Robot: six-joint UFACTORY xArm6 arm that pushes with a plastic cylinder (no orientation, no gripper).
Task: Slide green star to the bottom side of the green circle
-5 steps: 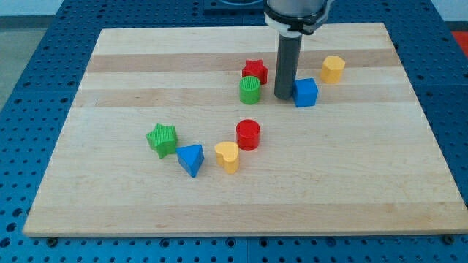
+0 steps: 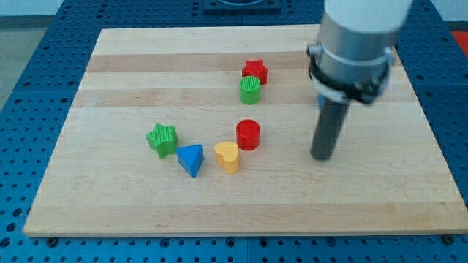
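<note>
The green star [image 2: 161,139] lies at the view's left of the board, touching or nearly touching a blue triangle [image 2: 191,159] at its lower right. The green circle [image 2: 250,90] stands near the view's top centre, with a red star [image 2: 255,71] right behind it. My tip [image 2: 322,156] rests on the board at the view's right, far from the green star and well to the lower right of the green circle.
A red circle [image 2: 248,134] and a yellow block [image 2: 228,156] sit between the green star and my tip. The arm's body hides the blue and yellow blocks at the view's upper right. The wooden board [image 2: 117,80] lies on a blue perforated table.
My tip has moved from beside the green circle and blue block toward the view's bottom right. The arm now covers the blue and yellow blocks. Only the blue block has visibly moved, a little to the right.
</note>
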